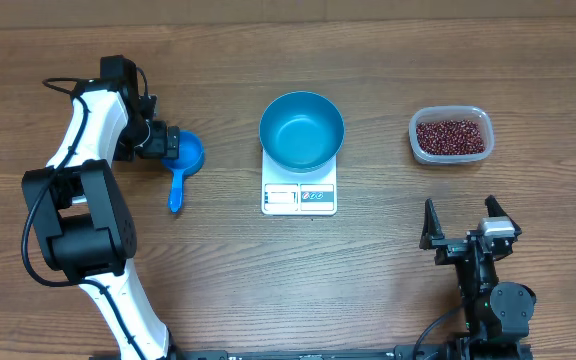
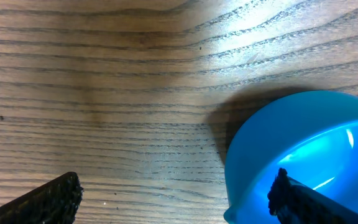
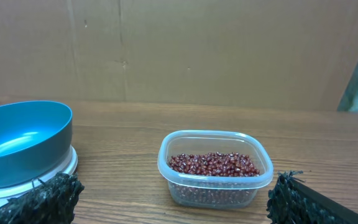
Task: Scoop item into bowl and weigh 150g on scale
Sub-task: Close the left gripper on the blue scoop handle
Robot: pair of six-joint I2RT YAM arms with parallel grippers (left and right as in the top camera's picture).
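- Overhead: I see the bowl [image 1: 302,130] sitting on the scale [image 1: 299,197] at mid-table, covering the far part of the platform and leaving the display edge towards me clear.
- Overhead: the beans [image 1: 452,136] lie in a clear tub [image 1: 480,116] off to the right of the scale, well apart from it.
- Overhead: a blue scoop [image 1: 181,165] lies on the table [image 1: 368,280] left of the scale, handle pointing towards the near edge. My left gripper [image 1: 172,143] is right at its cup, holding nothing.
- Overhead: my right gripper [image 1: 461,216] stands at the near right, jaws spread wide, empty, on the near side of the tub.
- Left wrist: jaws wide. One finger [image 2: 300,199] shows in front of the scoop's cup, the other [image 2: 48,199] over bare wood. I cannot tell whether either touches.
- Right wrist: both fingertips [image 3: 48,196] sit far apart at the bottom corners. The tub of beans is straight ahead between them, with the bowl on the scale to its left.
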